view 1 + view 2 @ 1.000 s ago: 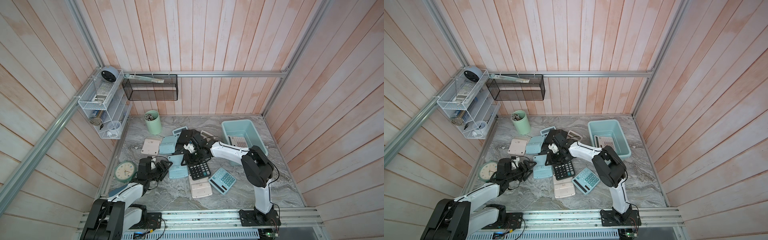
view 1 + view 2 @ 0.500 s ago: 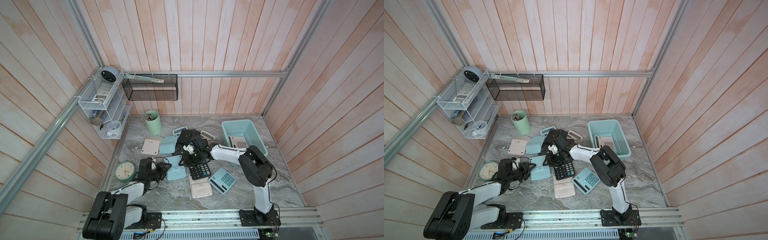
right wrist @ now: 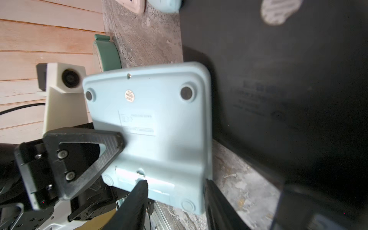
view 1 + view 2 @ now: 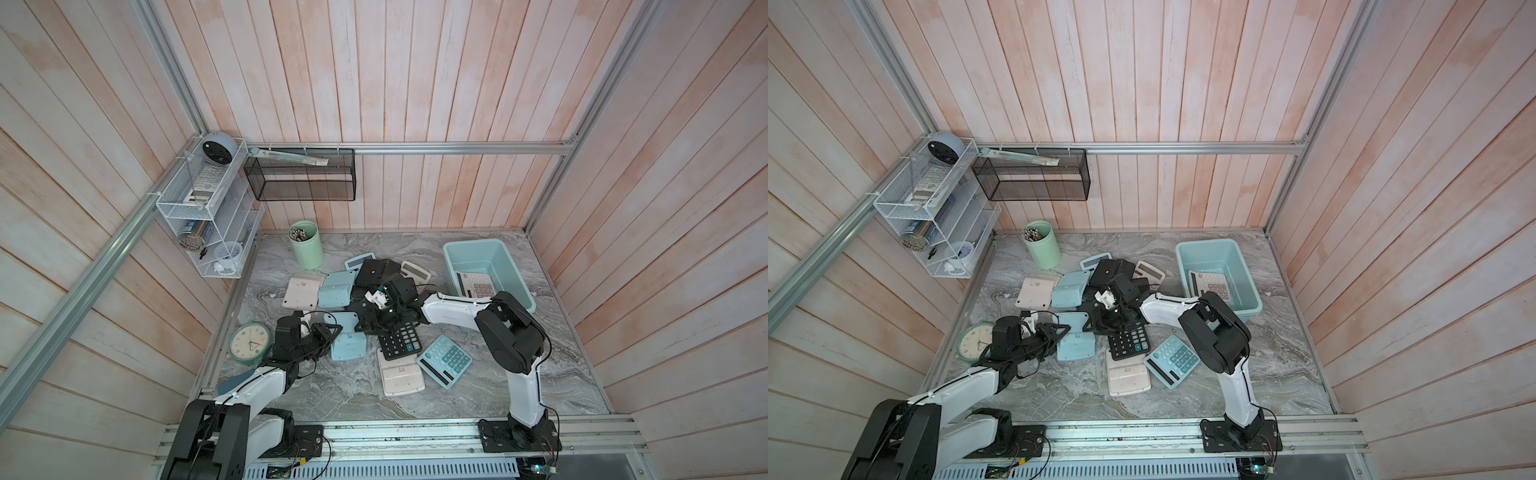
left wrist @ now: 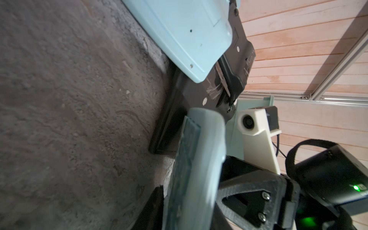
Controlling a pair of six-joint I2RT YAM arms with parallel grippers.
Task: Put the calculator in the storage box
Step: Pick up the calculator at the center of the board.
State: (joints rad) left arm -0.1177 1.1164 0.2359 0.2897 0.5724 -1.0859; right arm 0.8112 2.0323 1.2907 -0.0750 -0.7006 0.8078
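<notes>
The pale blue calculator [image 4: 348, 345] looks light, stiff, slick; left fingers [image 3: 85, 151] pinch its thin left edge, right fingers [image 3: 135, 201] spread alongside.

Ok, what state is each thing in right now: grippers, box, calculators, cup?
left gripper: shut on the light blue calculator.
light blue calculator: face down.
right gripper: open, fingertips either side of that calculator's edge.
storage box: upright, one pale calculator inside, keys up.
black calculator: keys up.
green cup: upright.
</notes>
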